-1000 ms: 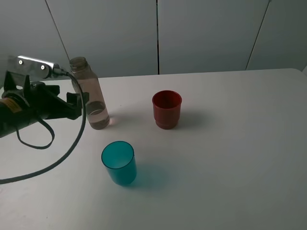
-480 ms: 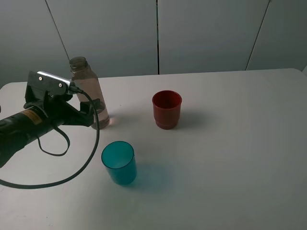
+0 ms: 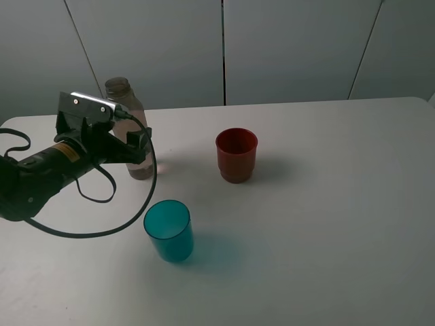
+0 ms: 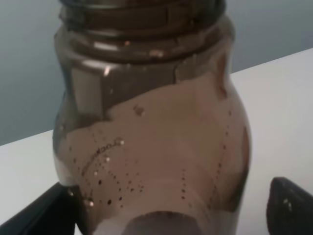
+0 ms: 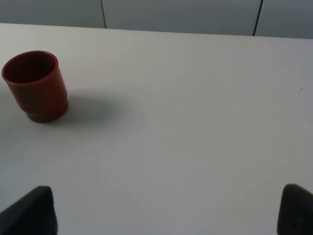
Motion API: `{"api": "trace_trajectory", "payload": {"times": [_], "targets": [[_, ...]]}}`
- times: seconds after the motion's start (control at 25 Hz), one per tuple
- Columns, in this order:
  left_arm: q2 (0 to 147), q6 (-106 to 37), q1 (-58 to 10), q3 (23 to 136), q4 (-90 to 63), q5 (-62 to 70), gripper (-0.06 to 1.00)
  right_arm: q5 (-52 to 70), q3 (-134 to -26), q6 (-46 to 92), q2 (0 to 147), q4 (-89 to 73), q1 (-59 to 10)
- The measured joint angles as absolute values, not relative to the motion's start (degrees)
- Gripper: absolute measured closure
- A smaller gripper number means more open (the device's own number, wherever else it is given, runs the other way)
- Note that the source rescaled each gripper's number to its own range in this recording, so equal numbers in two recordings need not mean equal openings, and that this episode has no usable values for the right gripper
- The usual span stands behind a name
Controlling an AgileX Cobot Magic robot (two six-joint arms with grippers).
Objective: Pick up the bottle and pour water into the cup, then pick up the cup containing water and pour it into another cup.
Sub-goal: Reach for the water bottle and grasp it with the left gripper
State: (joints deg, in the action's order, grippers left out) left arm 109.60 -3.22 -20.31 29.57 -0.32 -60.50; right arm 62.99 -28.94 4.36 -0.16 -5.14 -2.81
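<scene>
The bottle (image 3: pixel 119 91) stands at the back left of the table, brownish, transparent and uncapped. My left gripper (image 3: pixel 136 147) is open, with its fingers on either side of the bottle's lower body. In the left wrist view the bottle (image 4: pixel 156 142) fills the frame, and my left gripper (image 4: pixel 166 218) shows a dark fingertip on each side of it. The teal cup (image 3: pixel 168 230) stands nearer the front. The red cup (image 3: pixel 236 155) is to the right of the bottle. My right gripper (image 5: pixel 164 210) is open over bare table, well apart from the red cup (image 5: pixel 35 86).
The white table (image 3: pixel 326 204) stretches to the right and front. A black cable (image 3: pixel 102 231) loops from the left arm down over the table beside the teal cup. Grey wall panels (image 3: pixel 285 47) rise behind the table's back edge.
My left arm has swung right and toward the bottle, bringing its open fingers around it. The bottle's neck now sits slightly farther right. Both cups have stayed put.
</scene>
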Motion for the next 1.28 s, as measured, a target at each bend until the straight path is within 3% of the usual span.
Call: {"api": "trace_trajectory", "payload": {"times": [1.28], "targets": [[123.08,-3.22,-20.31,42.72,0.31,-62.76,-0.06,62.99,-28.94,4.36,-0.16,-5.14,-2.81]]}}
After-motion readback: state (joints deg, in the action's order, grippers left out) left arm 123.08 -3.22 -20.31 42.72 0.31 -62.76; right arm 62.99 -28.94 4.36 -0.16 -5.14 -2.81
